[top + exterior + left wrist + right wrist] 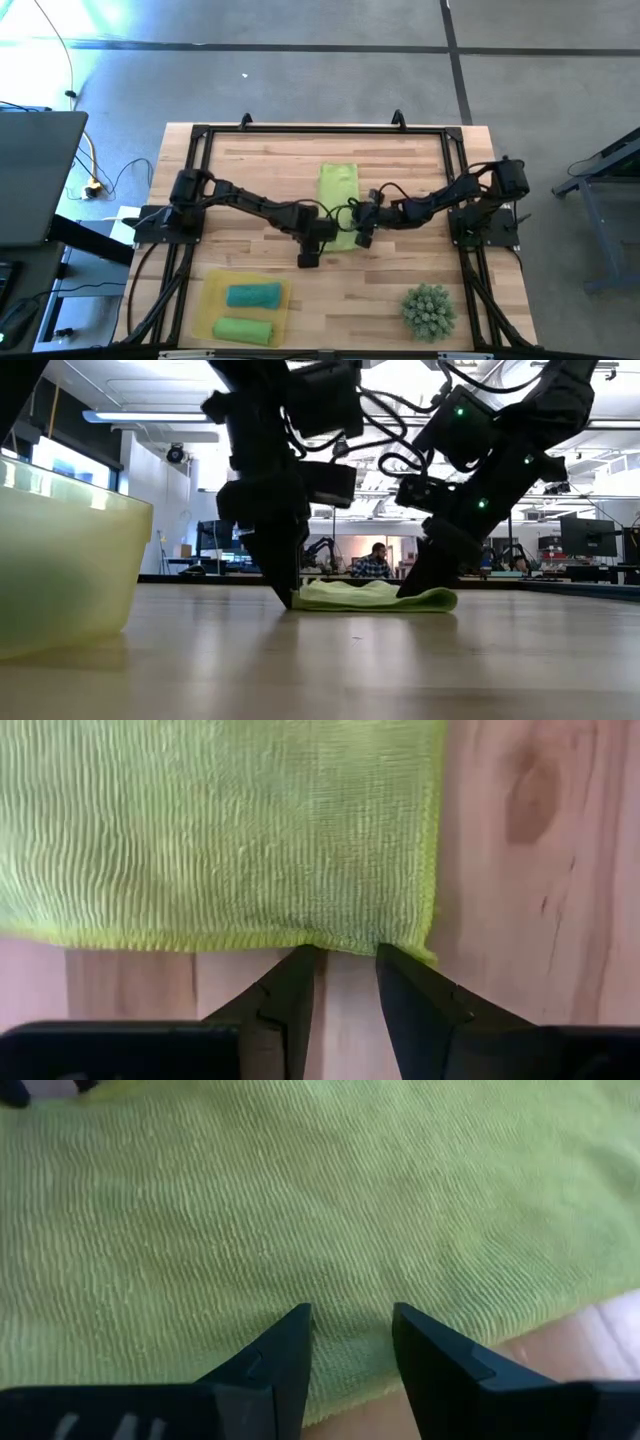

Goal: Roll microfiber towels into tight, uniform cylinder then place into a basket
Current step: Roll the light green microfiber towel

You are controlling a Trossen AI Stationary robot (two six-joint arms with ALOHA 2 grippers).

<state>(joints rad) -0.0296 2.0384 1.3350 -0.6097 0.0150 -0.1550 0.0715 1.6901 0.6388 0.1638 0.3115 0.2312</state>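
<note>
Wooden table [250, 165], no readable writing: left gripper [345, 960] and right gripper [350, 1325], fingers parted, press the green towel's [338, 185] near end.

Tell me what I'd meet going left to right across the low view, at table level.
Yellow basket → left end effector → green towel → right end effector, both touching down at the towel's ends.

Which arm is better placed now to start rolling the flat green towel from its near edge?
Probably the left. The left gripper has open fingers at the hem of the flat light-green microfiber towel, near a corner. The right gripper, also open, is over the cloth, past its edge.
</note>
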